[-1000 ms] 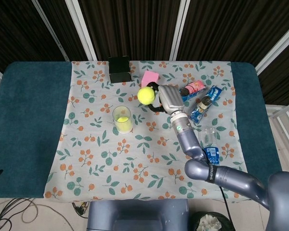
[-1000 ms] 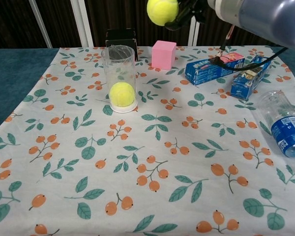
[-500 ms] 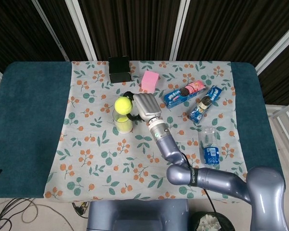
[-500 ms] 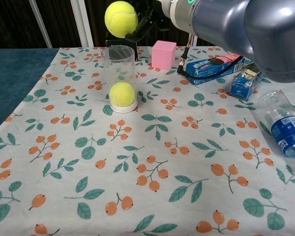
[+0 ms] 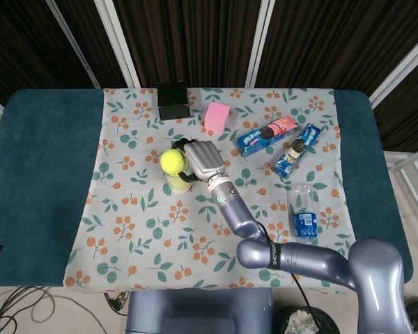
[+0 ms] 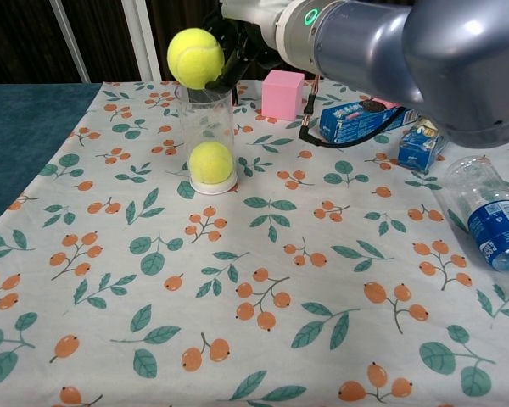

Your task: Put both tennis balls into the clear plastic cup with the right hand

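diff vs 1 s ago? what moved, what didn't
The right hand carried the second tennis ball leftward from near the pink block and down to the mouth of the clear plastic cup; it still holds the ball, not yet released. Unchanged: the first ball in the cup, the snack boxes, the bottle and the black box.

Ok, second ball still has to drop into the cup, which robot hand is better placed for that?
The right robot hand. It holds the second tennis ball just above the mouth of the clear plastic cup, where the first ball already sits. The left robot hand appears in neither view.
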`<state>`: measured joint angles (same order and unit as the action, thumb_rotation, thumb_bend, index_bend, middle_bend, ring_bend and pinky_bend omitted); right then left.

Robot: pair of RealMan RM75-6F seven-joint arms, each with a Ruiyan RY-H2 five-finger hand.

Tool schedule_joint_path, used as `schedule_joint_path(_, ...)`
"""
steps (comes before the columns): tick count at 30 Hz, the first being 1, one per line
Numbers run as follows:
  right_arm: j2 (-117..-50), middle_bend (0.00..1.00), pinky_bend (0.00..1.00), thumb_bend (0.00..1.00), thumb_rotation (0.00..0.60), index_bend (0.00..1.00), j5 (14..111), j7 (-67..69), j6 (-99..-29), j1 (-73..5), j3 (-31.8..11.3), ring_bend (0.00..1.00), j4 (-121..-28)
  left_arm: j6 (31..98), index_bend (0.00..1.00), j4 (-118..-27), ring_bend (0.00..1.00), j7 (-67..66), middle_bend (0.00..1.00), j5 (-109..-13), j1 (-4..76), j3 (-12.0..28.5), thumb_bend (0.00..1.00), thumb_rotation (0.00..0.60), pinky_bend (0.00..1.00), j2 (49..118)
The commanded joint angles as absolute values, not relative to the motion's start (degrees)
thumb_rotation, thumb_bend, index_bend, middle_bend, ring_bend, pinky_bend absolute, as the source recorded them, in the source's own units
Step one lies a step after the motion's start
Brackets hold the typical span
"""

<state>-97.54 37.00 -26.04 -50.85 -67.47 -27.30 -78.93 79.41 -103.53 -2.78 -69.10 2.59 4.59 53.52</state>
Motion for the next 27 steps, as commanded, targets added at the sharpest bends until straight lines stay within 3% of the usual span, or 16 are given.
schedule_joint_path(1,-96.25,0.20,0.97,0.59,0.600,0.42,33.86,-27.79,-50.58,-68.24,-27.00,0.25,-80.01,79.41,0.10,-103.59,0.00,-2.79,0.00,-69.01,2.58,4.59,0.03,0.600,0.05,53.47)
schedule_joint_path(9,-94.31,0.16,0.98,0.59,0.600,0.40,30.42,-28.91,-50.87,-69.01,-26.34,0.18,-81.51,79.45,0.10,-103.73,0.00,-2.96,0.00,-68.84,2.58,4.59,0.03,0.600,0.05,53.42)
schedule_joint_path(11,-93.96,0.14,0.64,0.59,0.600,0.37,30.30,-28.78,-50.73,-69.04,-26.13,0.14,-81.67,79.47,0.10,-103.76,0.00,-2.98,0.00,-68.87,2.58,4.57,0.03,0.600,0.05,53.42)
schedule_joint_path(13,-93.65,0.10,0.13,0.59,0.600,0.30,30.12,-28.58,-50.46,-69.13,-25.98,0.10,-81.74,79.51,0.10,-103.77,0.00,-3.00,0.00,-68.89,2.57,4.57,0.03,0.600,0.05,53.42)
schedule_joint_path(19,-93.11,0.03,0.07,0.53,0.600,0.14,29.81,-27.82,-50.13,-69.37,-25.94,0.06,-82.09,79.52,0.11,-103.83,0.00,-3.13,0.00,-68.74,2.57,4.58,0.03,0.600,0.05,53.41)
schedule_joint_path(27,-91.84,0.00,0.06,0.47,0.600,0.07,29.50,-27.23,-50.01,-69.65,-25.12,0.03,-82.95,79.62,0.12,-103.99,0.00,-3.34,0.00,-68.58,2.53,4.57,0.03,0.600,0.05,53.35)
